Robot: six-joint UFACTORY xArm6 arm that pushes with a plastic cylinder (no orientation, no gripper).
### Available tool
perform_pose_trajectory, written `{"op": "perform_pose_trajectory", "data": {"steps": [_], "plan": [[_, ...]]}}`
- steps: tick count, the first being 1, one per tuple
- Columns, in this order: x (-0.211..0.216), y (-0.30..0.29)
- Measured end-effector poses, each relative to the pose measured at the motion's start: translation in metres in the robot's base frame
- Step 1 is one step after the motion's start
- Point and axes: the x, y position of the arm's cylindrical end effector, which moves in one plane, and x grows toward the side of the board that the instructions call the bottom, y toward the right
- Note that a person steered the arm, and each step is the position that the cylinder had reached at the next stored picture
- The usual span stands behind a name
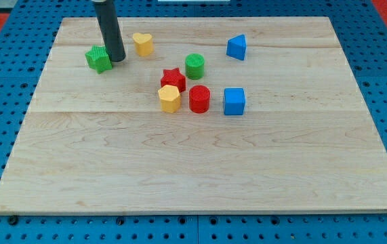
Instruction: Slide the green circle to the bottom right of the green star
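The green circle stands a little above the board's middle, just right of the red star. The green star sits at the upper left of the board. My tip rests on the board right beside the green star's right side, touching or nearly touching it. The green circle is well to the right of my tip, with the yellow heart between them and higher up.
A yellow hexagon, a red cylinder and a blue cube form a row below the red star. A blue triangle block sits upper right. The wooden board lies on a blue pegboard.
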Motion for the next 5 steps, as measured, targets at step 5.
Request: {"op": "perform_pose_trajectory", "data": {"steps": [5], "plan": [[-0.008,0.159]]}}
